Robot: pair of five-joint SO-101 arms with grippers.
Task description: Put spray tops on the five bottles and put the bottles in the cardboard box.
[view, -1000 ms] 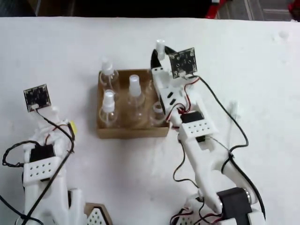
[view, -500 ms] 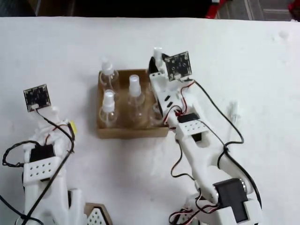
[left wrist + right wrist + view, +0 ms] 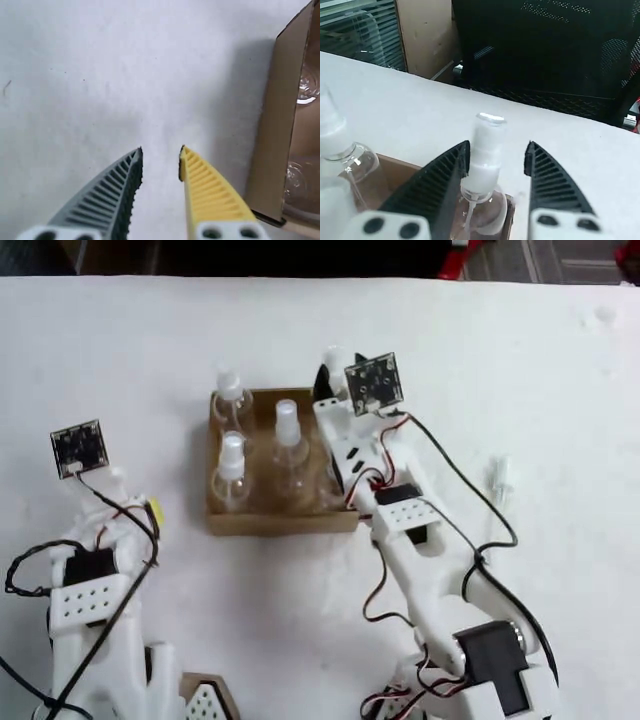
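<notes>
The cardboard box stands in the middle of the high view on the white table, with capped bottles inside. At the box's upper right corner the right gripper has its jaws open on both sides of a spray top. At the lower left, the left gripper is narrowly open above the table, beside the box.

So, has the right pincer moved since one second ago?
Yes. In the high view the right pincer has shifted left, toward the cardboard box, and is now over the box's far right corner.
</notes>
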